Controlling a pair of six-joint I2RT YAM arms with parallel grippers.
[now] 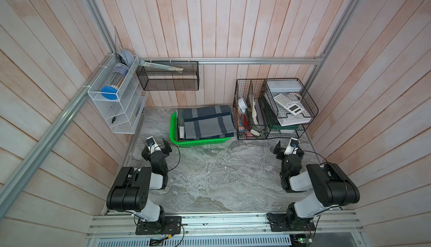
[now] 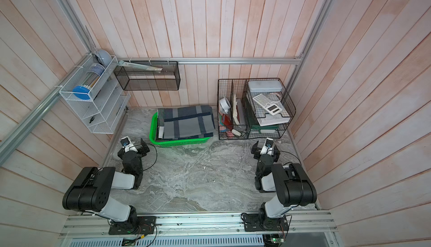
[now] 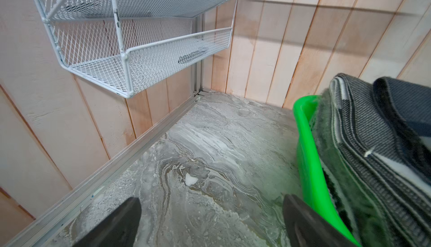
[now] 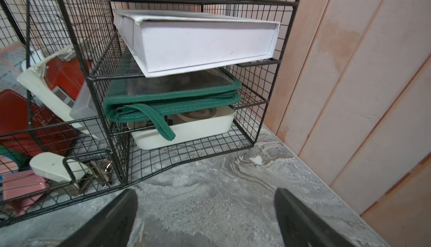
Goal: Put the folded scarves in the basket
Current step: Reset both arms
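Marble-look grey tabletop (image 1: 210, 176): your folded grey-and-navy plaid scarf (image 1: 205, 122) already sits in the bright green perforated plastic basket (image 1: 203, 142), just beside your left gripper (image 3: 210, 210) (jaws apart, empty, like the right gripper (image 4: 206, 201)), so job's probably done.

left end effector (image 3: 213, 222) — jaws spread, empty | right end effector (image 4: 207, 219) — likewise

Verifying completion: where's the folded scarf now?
In both top views, the folded scarf sits in the green basket at the back of the table, just left of the black wire organizer.
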